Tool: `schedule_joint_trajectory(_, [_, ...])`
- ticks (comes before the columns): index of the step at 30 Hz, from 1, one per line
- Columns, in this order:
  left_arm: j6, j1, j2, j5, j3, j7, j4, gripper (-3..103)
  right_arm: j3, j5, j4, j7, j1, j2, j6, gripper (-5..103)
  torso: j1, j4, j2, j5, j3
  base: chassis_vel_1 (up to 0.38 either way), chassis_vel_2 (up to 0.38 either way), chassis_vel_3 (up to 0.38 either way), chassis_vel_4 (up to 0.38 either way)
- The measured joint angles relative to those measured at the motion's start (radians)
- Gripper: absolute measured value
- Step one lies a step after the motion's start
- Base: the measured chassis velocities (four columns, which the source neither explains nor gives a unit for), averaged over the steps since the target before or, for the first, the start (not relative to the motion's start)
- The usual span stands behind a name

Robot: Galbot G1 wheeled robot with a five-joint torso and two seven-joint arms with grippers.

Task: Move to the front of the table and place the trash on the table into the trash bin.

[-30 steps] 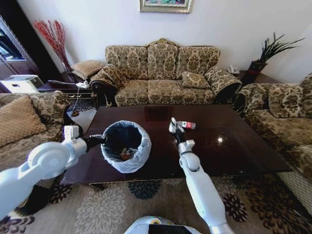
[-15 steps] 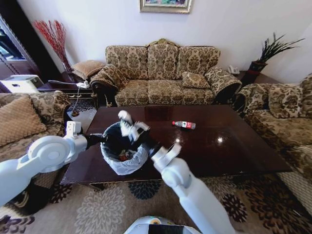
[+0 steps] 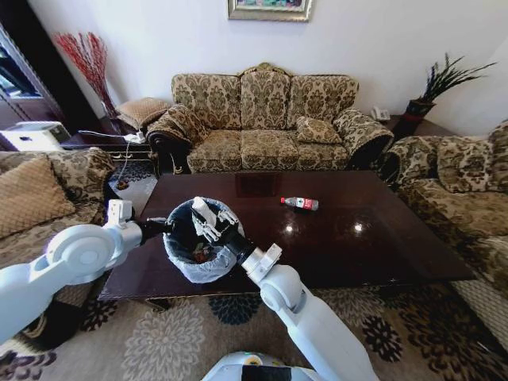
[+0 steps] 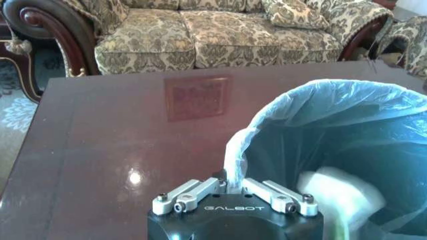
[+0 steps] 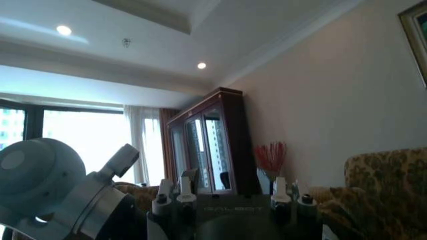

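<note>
While the trash bin (image 3: 205, 238) is pinched at its bag rim by the left gripper (image 3: 164, 225), the right gripper (image 3: 208, 218) is held over its mouth.
Right fingers: cannot be told; bottle (image 3: 299, 203) left on table (image 3: 373, 238), long axis sideways, beyond-right of the bin; right arm nearer.

A tabletop (image 3: 373, 238) spans the middle of the frame. The trash bin (image 3: 203, 238) stands on its lower-left part. The left end effector (image 3: 164, 225) sits at the bin's left rim, gripping it. The right end effector (image 3: 208, 216) hangs over the bin's opening. A bottle (image 3: 299, 203) lies on the tabletop, up and right of the bin, well apart. A sofa (image 3: 266, 119) stands behind the tabletop, at upper centre.
</note>
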Motion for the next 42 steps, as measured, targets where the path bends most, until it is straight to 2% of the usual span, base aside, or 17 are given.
schedule_joint_trajectory(1, [0.0,0.0,0.0,0.0,0.0,0.0,0.0,0,0.0,0.0,0.0,0.0,0.0,0.0,0.0,56,0.0,0.0,0.0,0.0,0.0,0.0,0.0,0.0,0.0])
schedule_joint_trajectory(3, [0.0,-0.001,-0.005,0.0,0.0,0.001,-0.003,0,0.002,0.007,-0.001,-0.009,-0.005,-0.001,0.025,66,0.0,0.0,0.0,0.0,0.0,0.0,0.0,0.0,0.0])
schedule_joint_trajectory(4, [-0.001,-0.002,-0.008,0.001,0.0,0.001,-0.003,0,0.007,0.009,0.0,0.037,-0.009,0.006,0.033,72,0.0,0.0,0.0,0.0,0.0,0.0,0.0,0.0,0.0])
schedule_joint_trajectory(5, [-0.001,-0.001,-0.012,0.002,-0.001,0.001,-0.003,0,0.013,0.01,0.006,0.124,-0.012,0.022,0.034,78,0.0,0.0,0.0,0.0001,0.0,0.0,0.0,0.0,0.0])
schedule_joint_trajectory(6, [-0.001,-0.001,-0.012,0.002,-0.001,0.001,-0.003,0,0.013,0.01,0.006,0.124,-0.012,0.022,0.034,78,0.0,0.0,0.0,0.0001,0.0,0.0,0.0,0.0,0.0])
schedule_joint_trajectory(7, [-0.001,0.001,-0.019,0.008,-0.001,0.001,-0.002,0,0.033,0.035,0.014,0.224,-0.016,0.041,0.031,83,0.0,0.0,0.0,0.0005,0.0,0.0,0.0,0.0,0.0])
schedule_joint_trajectory(9, [-0.001,0.008,-0.04,0.019,-0.004,0.001,-0.003,0,0.11,0.09,-0.003,0.369,-0.021,0.053,0.005,88,0.0,0.0001,0.0,0.0,0.0,0.0,0.0,0.0,0.0])
schedule_joint_trajectory(10, [-0.001,0.008,-0.04,0.019,-0.004,0.001,-0.003,0,0.11,0.09,-0.003,0.369,-0.021,0.053,0.005,88,0.0,0.0001,0.0,0.0,0.0,0.0,0.0,0.0,0.0])
schedule_joint_trajectory(13, [-0.001,0.012,-0.07,0.034,-0.004,0.004,-0.008,0,0.263,0.196,-0.097,0.467,-0.032,0.023,-0.041,99,0.0,0.0003,0.0,-0.0001,0.0,0.0,0.0,0.0,0.0])
schedule_joint_trajectory(15, [-0.001,0.012,-0.078,0.04,-0.003,0.005,-0.008,0,0.313,0.226,-0.14,0.476,-0.035,0.01,-0.053,100,0.0,-0.0001,0.0,0.0,0.0,0.0,0.0,0.0,0.0])
schedule_joint_trajectory(20, [-0.003,0.016,-0.097,0.067,0.007,0.014,-0.005,0,0.435,0.254,-0.379,0.447,-0.008,-0.006,0.024,100,0.0,-0.0003,0.0,0.0004,0.0,0.0,0.0,0.0,0.0])
schedule_joint_trajectory(21, [-0.003,0.016,-0.097,0.067,0.007,0.014,-0.005,0,0.435,0.254,-0.379,0.447,-0.008,-0.006,0.024,100,0.0,-0.0003,0.0,0.0004,0.0,0.0,0.0,0.0,0.0])
schedule_joint_trajectory(24, [-0.003,0.018,-0.103,0.071,0.008,0.015,-0.007,0,0.453,0.379,-0.504,0.465,0.027,0.026,0.044,100,0.0,0.0002,0.0,0.0002,0.0,-0.074,0.055,0.065,-0.045])
schedule_joint_trajectory(25, [-0.003,0.018,-0.103,0.071,0.008,0.015,-0.007,0,0.453,0.379,-0.504,0.465,0.027,0.026,0.044,100,0.0,0.0002,0.0,0.0002,0.0,-0.084,0.062,0.104,-0.063])
schedule_joint_trajectory(27, [-0.003,0.019,-0.103,0.071,0.008,0.016,-0.008,0,0.455,0.456,-0.56,0.467,0.045,0.048,0.064,100,0.0,0.0002,0.0,0.0,0.0,-0.109,0.109,0.113,-0.079])
schedule_joint_trajectory(32, [-0.006,0.017,-0.096,0.069,0.008,0.016,-0.006,0,0.467,0.554,-0.656,0.478,0.09,0.08,0.104,100,0.0,0.0006,0.0,0.0001,0.0,-0.163,0.182,0.166,-0.178])
schedule_joint_trajectory(42, [-0.007,0.019,-0.091,0.069,0.015,0.02,-0.004,0,0.489,0.725,-0.747,0.405,0.097,0.048,0.105,100,0.002,-0.0004,0.0,0.0002,0.001,-0.16,0.135,0.128,-0.128])
